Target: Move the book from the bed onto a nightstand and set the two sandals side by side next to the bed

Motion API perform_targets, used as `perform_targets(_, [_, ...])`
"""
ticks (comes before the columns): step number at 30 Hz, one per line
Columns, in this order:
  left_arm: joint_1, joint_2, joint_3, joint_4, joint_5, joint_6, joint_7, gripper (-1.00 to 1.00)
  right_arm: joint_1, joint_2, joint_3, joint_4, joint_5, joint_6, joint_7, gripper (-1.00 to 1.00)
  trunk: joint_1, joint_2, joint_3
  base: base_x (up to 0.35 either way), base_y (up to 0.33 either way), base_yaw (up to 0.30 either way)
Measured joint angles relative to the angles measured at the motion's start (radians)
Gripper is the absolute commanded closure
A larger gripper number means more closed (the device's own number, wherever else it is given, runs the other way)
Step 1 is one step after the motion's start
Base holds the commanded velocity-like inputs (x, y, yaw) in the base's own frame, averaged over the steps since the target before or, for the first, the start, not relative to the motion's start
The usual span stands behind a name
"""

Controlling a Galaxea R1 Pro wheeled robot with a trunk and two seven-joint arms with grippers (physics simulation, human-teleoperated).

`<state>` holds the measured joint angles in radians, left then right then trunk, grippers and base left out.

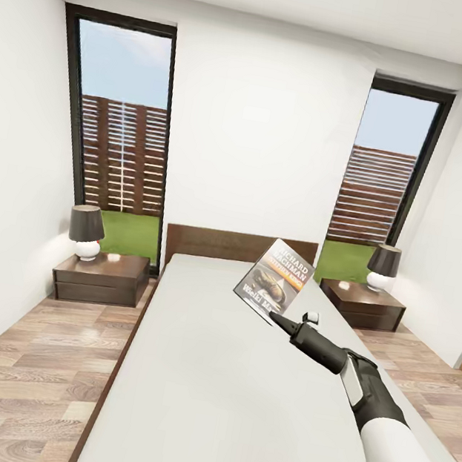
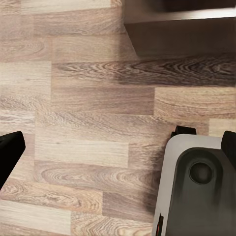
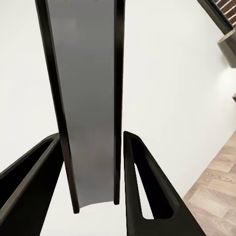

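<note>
A: Starting at the left, what stands there?

B: A nightstand (image 1: pixel 101 276) with a lamp (image 1: pixel 86 232) on its top, well apart from everything the arm is doing. Next comes the bed (image 1: pixel 221 380), its pale mattress bare.

A: And the book?

B: The book (image 1: pixel 275 280) is up off the mattress, tilted, cover towards the head camera, pinched at its lower corner by the right gripper (image 1: pixel 281 320). In the right wrist view the two fingers (image 3: pixel 142 187) clamp either side of its page edge (image 3: pixel 86 98).

A: Which nightstand is the better target?

B: I'd say the right nightstand (image 1: pixel 363 303): it sits beyond and to the right of the held book, on the same side as the working arm, much nearer than the left one.

A: The left gripper?

B: The left gripper (image 2: pixel 118 147) hangs over the plank floor (image 2: pixel 88 98), fingers spread and holding nothing.
</note>
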<state>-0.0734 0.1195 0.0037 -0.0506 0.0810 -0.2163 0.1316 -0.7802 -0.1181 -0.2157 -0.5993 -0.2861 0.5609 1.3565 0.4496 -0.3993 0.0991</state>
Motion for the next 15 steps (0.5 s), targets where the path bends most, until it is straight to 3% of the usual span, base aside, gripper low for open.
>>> perform_targets(15, [0.0, -0.001, -0.002, -0.001, -0.002, -0.001, 0.001, -1.0, 0.011, 0.002, -0.001, 0.001, -0.003, 0.001, -0.007, 1.0, 0.0, 0.0, 0.0, 0.0, 0.0, 0.0])
